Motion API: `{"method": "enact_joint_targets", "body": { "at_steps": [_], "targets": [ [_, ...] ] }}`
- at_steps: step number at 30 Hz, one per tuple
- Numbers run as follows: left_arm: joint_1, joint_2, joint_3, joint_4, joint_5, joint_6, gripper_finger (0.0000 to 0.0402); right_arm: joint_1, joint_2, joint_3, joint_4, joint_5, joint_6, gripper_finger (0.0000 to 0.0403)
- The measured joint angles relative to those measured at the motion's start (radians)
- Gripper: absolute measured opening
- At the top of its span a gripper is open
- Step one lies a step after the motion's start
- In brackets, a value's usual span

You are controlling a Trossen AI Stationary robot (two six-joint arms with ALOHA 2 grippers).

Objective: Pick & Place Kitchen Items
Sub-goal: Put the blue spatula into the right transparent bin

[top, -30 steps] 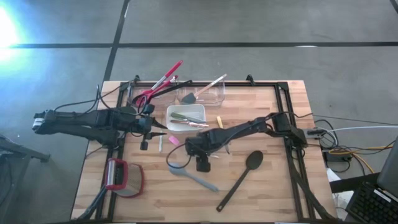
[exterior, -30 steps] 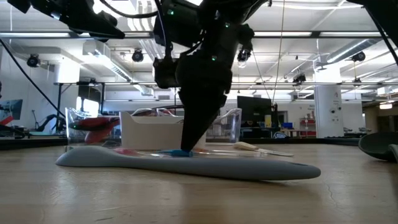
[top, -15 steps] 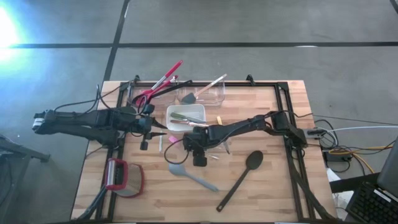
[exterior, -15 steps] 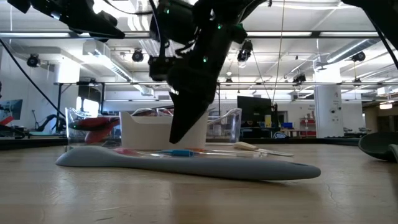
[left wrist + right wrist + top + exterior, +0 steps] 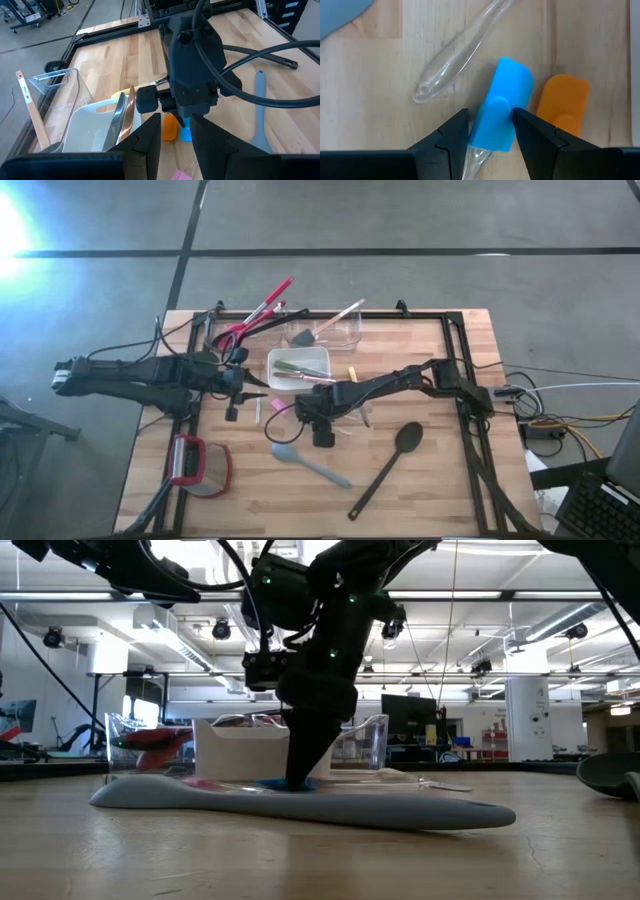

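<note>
**Right gripper straddles a blue piece; most utensils still loose**

High view: the right gripper (image 5: 312,416) is down at mid-table, just in front of the white square dish (image 5: 322,357). The left gripper (image 5: 243,387) waits beside the dish's left edge. The dish already holds two knife-like utensils; the clear plastic tub (image 5: 349,332) behind it holds a brush-like tool leaning out over its rim. A pair of red tongs (image 5: 258,312) rests across the frame at the back. Still loose on the wood are the grey-blue spatula (image 5: 308,463) and the black spoon (image 5: 388,466) — so the sorting looks partly done, with much left.

Low view: the right arm's fingers come straight down to the tabletop just behind the spatula, with a blue spot at their tips.

Left wrist view: the left gripper's fingers stand narrowly apart and hold nothing. Beyond them the right gripper stands over a small blue piece (image 5: 185,134) beside an orange piece (image 5: 169,128).

Right wrist view: the right fingers bracket the blue piece, one on each side and close against it; whether they already pinch it I cannot tell. The orange piece lies just beside it, and a clear plastic spoon (image 5: 455,58) lies close on the other side.
</note>
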Motion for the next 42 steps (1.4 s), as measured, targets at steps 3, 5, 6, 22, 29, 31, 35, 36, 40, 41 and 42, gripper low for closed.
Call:
{"method": "enact_joint_targets", "body": {
  "at_steps": [3,5,6,22,29,31,35,36,40,41,42],
  "targets": [
    [0.000,0.000,0.000,0.000,0.000,0.000,0.0108,0.000,0.009,0.002,-0.002,0.002,0.001,0.0150],
    [0.000,0.000,0.000,0.001,0.000,0.000,0.0108,0.000,0.017,0.001,0.002,0.011,0.003,0.0148],
    [0.000,0.000,0.000,0.002,0.000,0.000,0.0108,0.000,0.019,0.001,0.003,0.019,0.007,0.0145],
    [0.000,0.000,0.000,0.003,0.000,0.000,0.0108,0.023,-0.104,-0.005,-0.034,0.019,0.140,0.0018],
    [0.000,0.000,0.000,0.002,0.000,0.000,0.0108,0.026,-0.268,0.015,-0.108,0.074,0.143,0.0018],
    [0.000,0.000,0.000,0.002,0.000,0.000,0.0108,0.017,-0.329,0.015,-0.125,0.138,0.118,0.0018],
    [0.000,0.000,0.000,0.005,0.000,0.000,0.0108,-0.020,-0.444,0.016,-0.142,0.256,0.067,0.0018],
    [0.000,0.000,0.000,0.003,0.000,0.000,0.0108,-0.031,-0.466,0.016,-0.141,0.280,0.063,0.0018],
    [0.000,0.000,0.000,0.003,0.000,0.000,0.0108,-0.090,-0.556,0.016,-0.138,0.327,0.002,0.0018],
    [0.000,0.000,0.000,0.003,0.000,0.000,0.0108,-0.107,-0.570,0.016,-0.136,0.327,-0.020,0.0018],
    [0.000,0.000,0.000,0.003,0.000,0.000,0.0108,-0.126,-0.580,0.016,-0.129,0.327,-0.052,0.0018]
  ]
}}
